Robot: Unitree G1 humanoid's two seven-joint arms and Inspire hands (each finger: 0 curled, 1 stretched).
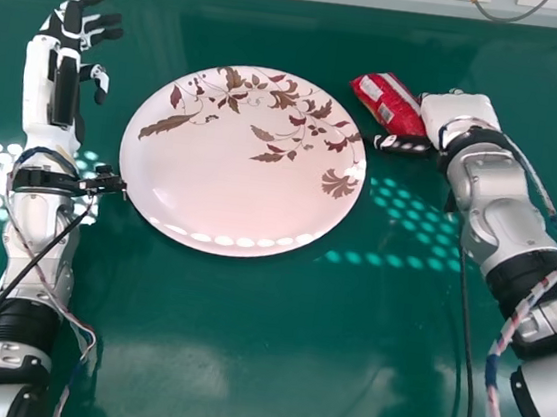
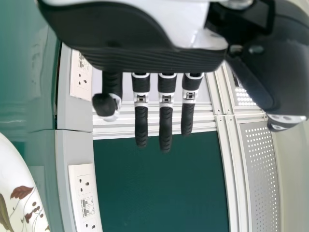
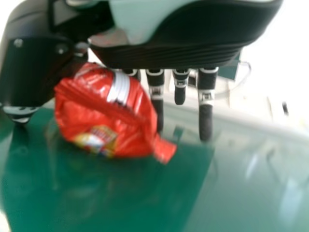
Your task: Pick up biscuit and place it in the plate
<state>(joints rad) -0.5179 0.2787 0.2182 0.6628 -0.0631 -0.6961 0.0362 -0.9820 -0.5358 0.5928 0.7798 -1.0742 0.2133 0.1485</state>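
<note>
Now the right hand point(image 1: 462, 116), fingers partly curled, has the red biscuit packet point(image 1: 389, 102) between them and its thumb, just beside the plate point(image 1: 225, 187), left hand point(image 1: 65, 84) open across from it, and a lift without a firmer curl could let that slick wrapper slip.

2 arms point(image 1: 38, 262) extend forward, left fingers point(image 1: 105, 21) and right fingers point(image 1: 404, 143) partly bent.

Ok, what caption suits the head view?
Right hand at the red biscuit packet beside the floral plate; left hand opposite.
</note>
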